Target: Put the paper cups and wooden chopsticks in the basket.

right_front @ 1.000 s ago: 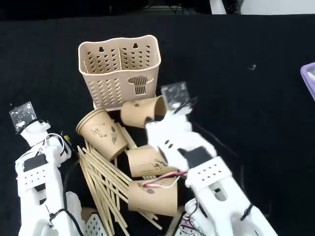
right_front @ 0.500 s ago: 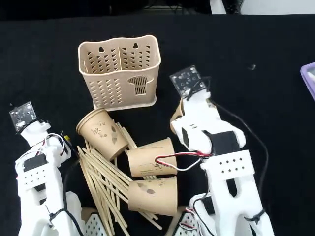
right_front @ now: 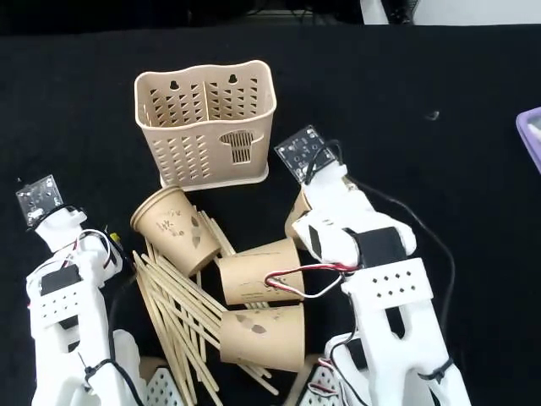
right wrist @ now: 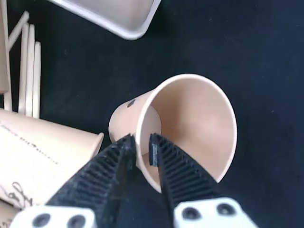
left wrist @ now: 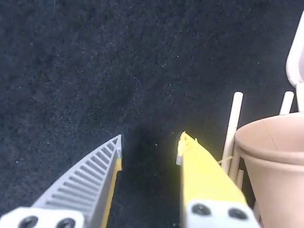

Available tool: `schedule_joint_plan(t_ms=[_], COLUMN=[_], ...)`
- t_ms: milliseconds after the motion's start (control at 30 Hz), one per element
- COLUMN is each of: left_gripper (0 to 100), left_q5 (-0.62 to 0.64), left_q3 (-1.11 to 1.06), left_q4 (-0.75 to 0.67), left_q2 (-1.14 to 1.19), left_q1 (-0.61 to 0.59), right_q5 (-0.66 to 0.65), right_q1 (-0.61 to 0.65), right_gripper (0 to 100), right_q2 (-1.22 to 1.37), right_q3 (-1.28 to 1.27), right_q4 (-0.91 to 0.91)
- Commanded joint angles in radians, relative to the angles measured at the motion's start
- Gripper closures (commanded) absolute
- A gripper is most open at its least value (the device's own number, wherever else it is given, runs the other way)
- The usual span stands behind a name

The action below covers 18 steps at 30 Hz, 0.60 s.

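Right gripper [right wrist: 142,145] closing on rim wall of paper cup [right wrist: 190,118], one finger inside, one outside. Cup tipped on side, at 5 o'clock from basket [right_front: 203,144]. Left gripper [left wrist: 149,142] released, jaws apart above black cloth [left wrist: 95,57], at 9 o'clock of pile. Three other cups [right_front: 176,230] lie sideways over wooden chopsticks [right_front: 169,298], 6 o'clock from basket, outside it.

Light was soft and even across the matte black cloth table [right_front: 494,211], which swallowed most shadows. The white plastic arm housing [right_front: 385,288] appeared brightest, without glare. The tan paper cup [right wrist: 190,123] shaded gently inside.
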State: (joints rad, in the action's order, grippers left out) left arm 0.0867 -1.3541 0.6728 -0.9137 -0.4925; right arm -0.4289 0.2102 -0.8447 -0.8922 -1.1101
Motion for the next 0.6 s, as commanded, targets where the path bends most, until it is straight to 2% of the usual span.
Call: schedule_joint_plan(t_ms=[0,233,367,467,567], left_gripper=[80,80,80,80,80], left_q5=[0.012,0.012,0.012,0.012,0.012], left_q3=[0.010,0.010,0.010,0.010,0.010], left_q4=[-0.017,-0.017,-0.017,-0.017,-0.017], left_q2=[-0.021,-0.021,-0.021,-0.021,-0.021], left_q1=[-0.001,-0.002,-0.002,-0.002,-0.001], right_q5=[-0.012,-0.011,-0.006,-0.008,-0.011], right_q1=[0.017,-0.018,-0.103,-0.107,-0.114], right_gripper=[94.2,98.8,98.8,98.8,98.8], right_q2=[-0.021,0.073,0.054,0.015,-0.010], right_q3=[0.004,0.096,0.263,0.412,0.555], right_q4=[0.002,-0.021,-0.143,-0.242,-0.262])
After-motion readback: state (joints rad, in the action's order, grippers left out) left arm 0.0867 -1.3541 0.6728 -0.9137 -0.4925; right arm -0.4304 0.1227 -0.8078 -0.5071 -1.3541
